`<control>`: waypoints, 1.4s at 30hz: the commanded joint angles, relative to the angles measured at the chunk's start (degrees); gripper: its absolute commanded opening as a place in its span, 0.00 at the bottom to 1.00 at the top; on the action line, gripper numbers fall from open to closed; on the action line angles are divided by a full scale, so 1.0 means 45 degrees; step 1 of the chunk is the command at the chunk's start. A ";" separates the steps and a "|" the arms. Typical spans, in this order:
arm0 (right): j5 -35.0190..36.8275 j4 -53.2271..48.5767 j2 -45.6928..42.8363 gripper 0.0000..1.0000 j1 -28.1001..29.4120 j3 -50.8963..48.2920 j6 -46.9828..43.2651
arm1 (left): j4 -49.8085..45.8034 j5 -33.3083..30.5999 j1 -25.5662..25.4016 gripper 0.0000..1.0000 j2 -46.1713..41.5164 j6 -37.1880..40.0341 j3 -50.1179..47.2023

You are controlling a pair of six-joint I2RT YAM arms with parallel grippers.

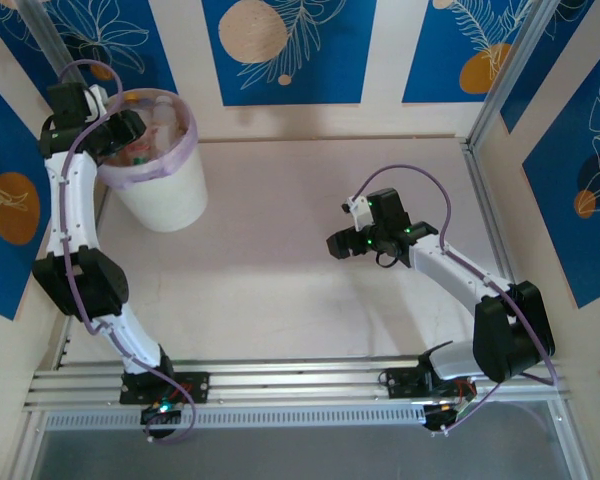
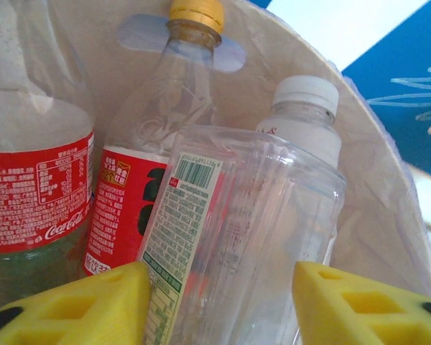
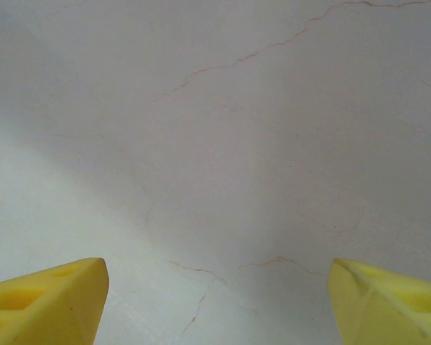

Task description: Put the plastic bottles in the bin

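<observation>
Our left gripper (image 2: 221, 291) hung in the bin (image 1: 170, 200), fingers (image 2: 93, 305) flanking a clear bottle (image 2: 251, 230) among other bottles (image 2: 43, 194), presumably for the drop; we couldn't tell if they squeezed it. Right gripper (image 3: 215, 302) sat wide open, empty, parked over the table (image 3: 215, 108).

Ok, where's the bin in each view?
Top external: bin at the upper left, with the left gripper at its mouth.
Left wrist: the bin's lined wall curves across the top and right, behind the bottles.
Right wrist: the camera faces the table.
Shared landmark: the bottles standing inside the bin, seen from above and up close from the left wrist.
</observation>
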 commanded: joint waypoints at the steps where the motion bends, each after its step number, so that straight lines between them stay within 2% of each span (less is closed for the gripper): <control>1: -0.0251 -0.0243 -0.0246 0.81 0.0011 0.0285 -0.0058 | -0.0943 -0.0146 -0.0210 0.74 -0.0196 0.0498 0.0723; 5: -0.0361 -0.0168 -0.0501 0.81 -0.0053 0.0521 0.0082 | -0.1232 -0.0536 -0.0205 1.00 -0.0687 0.1002 0.1493; 10: -0.0331 -0.0212 -0.0960 0.82 -0.0381 0.0755 0.0230 | -0.0668 -0.0957 -0.0286 1.00 -0.2405 0.1521 0.0931; 14: 0.0019 -0.0381 -0.1276 0.83 -0.0768 0.0930 0.0393 | -0.0381 -0.2468 -0.1495 1.00 -0.4388 0.2338 -0.0673; 15: 0.0161 -0.0338 -0.1400 0.87 -0.0912 0.0906 0.0543 | -0.0503 -0.3050 -0.2016 1.00 -0.4888 0.2595 -0.1201; 16: 0.0366 -0.0136 -0.1607 0.99 -0.1051 0.0795 0.0729 | -0.0497 -0.3509 -0.2526 1.00 -0.5498 0.2712 -0.1943; 19: 0.0597 0.1172 -0.2592 0.99 -0.1332 -0.0010 0.0792 | 0.0505 -0.4571 -0.3850 1.00 -0.7924 0.2894 -0.5186; 22: 0.1182 0.0720 -0.2927 0.99 -0.1973 0.0068 0.1212 | 0.1491 -0.5289 -0.4515 1.00 -1.0682 0.2271 -0.8532; 25: 0.1361 0.0708 -0.2883 0.99 -0.3121 -0.0189 0.1894 | 0.1320 -0.6050 -0.5376 1.00 -1.2268 0.1732 -1.1189; 29: 0.2296 0.2681 -0.2857 0.99 -0.3941 -0.1649 0.1413 | 0.3177 -0.7234 -0.6203 1.00 -1.2646 0.2163 -1.4356; 31: 0.2537 0.4072 -0.2593 0.99 -0.4293 -0.2637 0.1186 | 0.5044 -0.8046 -0.6237 1.00 -1.2790 0.2622 -1.6027; 34: 0.2245 0.4879 -0.1883 0.99 -0.4775 -0.3279 0.1328 | 0.7526 -0.8984 -0.6252 1.00 -1.2781 0.3246 -1.7824; 42: 0.2742 0.8178 -0.0022 0.99 -0.4843 -0.4605 0.0872 | 1.2289 -0.9625 -0.6006 1.00 -0.9586 0.5419 -1.9474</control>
